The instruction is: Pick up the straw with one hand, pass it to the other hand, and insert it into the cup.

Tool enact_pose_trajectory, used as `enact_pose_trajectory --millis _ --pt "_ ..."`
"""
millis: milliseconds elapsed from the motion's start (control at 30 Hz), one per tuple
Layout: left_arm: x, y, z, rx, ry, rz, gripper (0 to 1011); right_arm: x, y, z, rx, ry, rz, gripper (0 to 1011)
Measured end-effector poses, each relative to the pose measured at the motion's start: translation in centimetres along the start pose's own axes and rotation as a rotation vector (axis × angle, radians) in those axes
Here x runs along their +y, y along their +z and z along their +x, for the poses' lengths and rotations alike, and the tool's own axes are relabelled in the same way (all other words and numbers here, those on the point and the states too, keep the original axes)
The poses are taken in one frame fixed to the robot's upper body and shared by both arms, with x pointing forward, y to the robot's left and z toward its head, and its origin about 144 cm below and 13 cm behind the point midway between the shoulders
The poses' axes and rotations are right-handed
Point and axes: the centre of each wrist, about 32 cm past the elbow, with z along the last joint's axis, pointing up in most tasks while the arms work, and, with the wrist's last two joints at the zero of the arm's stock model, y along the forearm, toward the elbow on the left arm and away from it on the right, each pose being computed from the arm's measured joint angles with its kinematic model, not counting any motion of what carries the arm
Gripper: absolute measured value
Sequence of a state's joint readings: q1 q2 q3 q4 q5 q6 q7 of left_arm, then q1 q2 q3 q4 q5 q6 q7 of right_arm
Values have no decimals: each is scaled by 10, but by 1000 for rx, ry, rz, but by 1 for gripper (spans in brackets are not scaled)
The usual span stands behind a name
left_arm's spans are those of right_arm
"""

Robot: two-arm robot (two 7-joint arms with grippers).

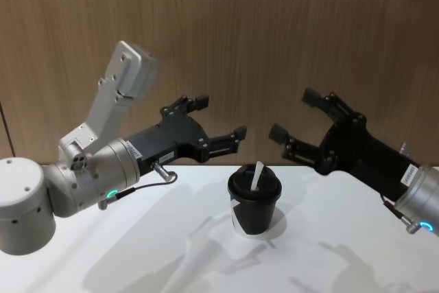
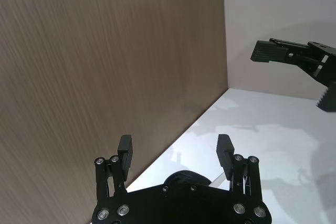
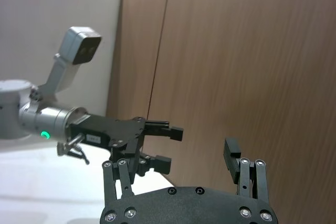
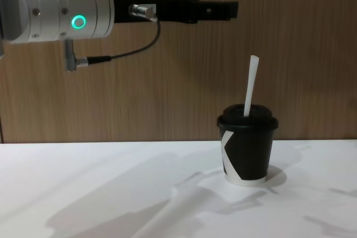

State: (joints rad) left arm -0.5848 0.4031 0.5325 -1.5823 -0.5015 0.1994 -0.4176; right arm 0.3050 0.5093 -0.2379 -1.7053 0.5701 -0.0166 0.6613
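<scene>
**Straw stands in the cup, both grippers raised and empty**

The white table (image 1: 137, 238) carries the cup (image 1: 254, 200), a small black paper cup with a domed black lid and a white angular mark on its side. It sits upright about mid-table, a little to the right of centre in the head view. The straw (image 4: 250, 86) pokes through the lid and rises above it, leaning slightly to the right in the chest view; its lower part is hidden inside the cup.

Above the cup, the two grippers hang in the air on either side, well apart from it and from each other. The left gripper (image 1: 218, 120), on a silver wrist with a green glowing ring and a thin dark cable (image 4: 125, 52) looping below it, reaches in from the left; its fingers are spread wide with nothing between them. The right gripper (image 1: 295, 114), black all over, reaches in from the right at much the same height, its fingers also spread wide and holding nothing.

Farthest back, a brown wood-grain wall (image 1: 274, 25) closes off the table's rear edge.
</scene>
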Motion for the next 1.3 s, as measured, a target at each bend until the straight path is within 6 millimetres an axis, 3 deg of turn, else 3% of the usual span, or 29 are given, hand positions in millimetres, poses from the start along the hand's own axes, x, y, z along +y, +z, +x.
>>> enact_pose_trajectory --millis 533,1300 --pt "5 -9 -6 5 45 -78 1003 15 3 -7 122 -111 2 1001" --pt "10 -14 -10 20 31 -117 1003 30 0 -13 188 -126 -22 1001"
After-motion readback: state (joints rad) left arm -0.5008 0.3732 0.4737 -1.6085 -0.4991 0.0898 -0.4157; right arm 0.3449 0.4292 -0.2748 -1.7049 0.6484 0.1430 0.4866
